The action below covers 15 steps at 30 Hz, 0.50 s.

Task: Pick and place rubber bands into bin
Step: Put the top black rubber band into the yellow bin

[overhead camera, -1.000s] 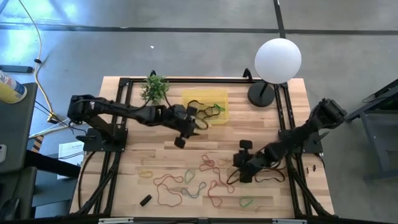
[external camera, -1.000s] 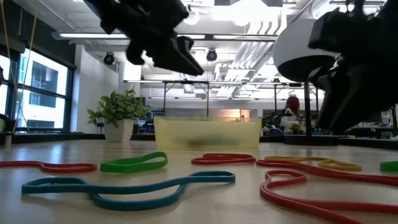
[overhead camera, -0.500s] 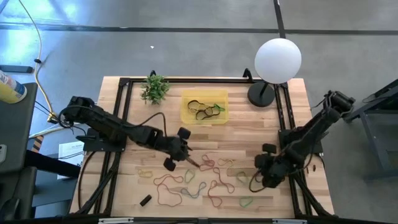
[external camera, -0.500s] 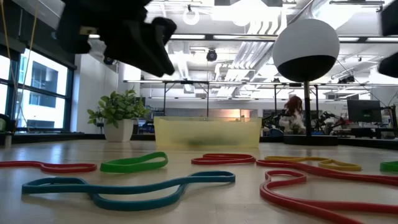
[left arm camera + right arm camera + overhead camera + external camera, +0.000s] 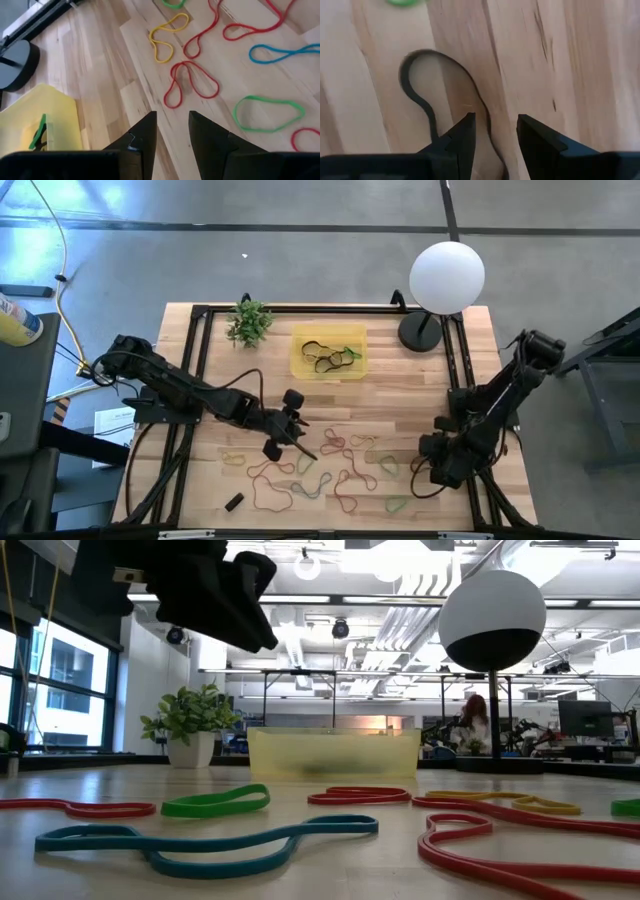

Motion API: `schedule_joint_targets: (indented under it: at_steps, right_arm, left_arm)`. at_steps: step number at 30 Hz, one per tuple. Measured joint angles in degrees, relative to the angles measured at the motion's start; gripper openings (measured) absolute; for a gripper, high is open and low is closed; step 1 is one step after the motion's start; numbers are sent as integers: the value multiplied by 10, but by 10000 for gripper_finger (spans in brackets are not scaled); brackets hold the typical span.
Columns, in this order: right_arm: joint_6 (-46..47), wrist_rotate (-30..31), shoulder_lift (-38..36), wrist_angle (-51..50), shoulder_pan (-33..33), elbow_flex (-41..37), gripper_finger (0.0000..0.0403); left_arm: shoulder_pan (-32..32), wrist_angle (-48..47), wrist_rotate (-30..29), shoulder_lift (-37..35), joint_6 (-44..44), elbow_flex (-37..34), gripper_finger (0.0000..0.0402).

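Note:
Many rubber bands (image 5: 322, 465) in red, green, yellow, blue and tan lie flat across the near middle of the table. A few more lie inside the yellow bin (image 5: 300, 365), which stands toward the far edge. My left gripper (image 5: 297, 438) hovers open over the left part of the scatter. In its wrist view the fingers (image 5: 172, 131) point down near a red band (image 5: 191, 84) and a green band (image 5: 268, 114). My right gripper (image 5: 437, 470) is open low over a black band (image 5: 434, 97) near the table's right side. That band runs under the gap between its fingers (image 5: 492, 132).
A small green plant (image 5: 248, 322) stands at the far left. A white globe lamp (image 5: 447, 277) on a black base stands at the far right. A small black block (image 5: 234, 502) lies near the near edge. Black frame rails run along the table's sides.
My left gripper has moved from beside the bin toward the near edge and now hangs over the scattered bands. My right gripper has moved toward the table's right and near edges, to a place over the black band.

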Motion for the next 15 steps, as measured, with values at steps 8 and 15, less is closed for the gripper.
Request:
schedule_joint_targets:
  at_steps: [8,15]
  right_arm:
    - [4,-13,6,33,0,-22,134]
    - [23,-29,4,71,-4,-53,132]
  left_arm:
    - [0,1,-3,0,0,0,99]
    - [0,2,-11,0,1,0,99]
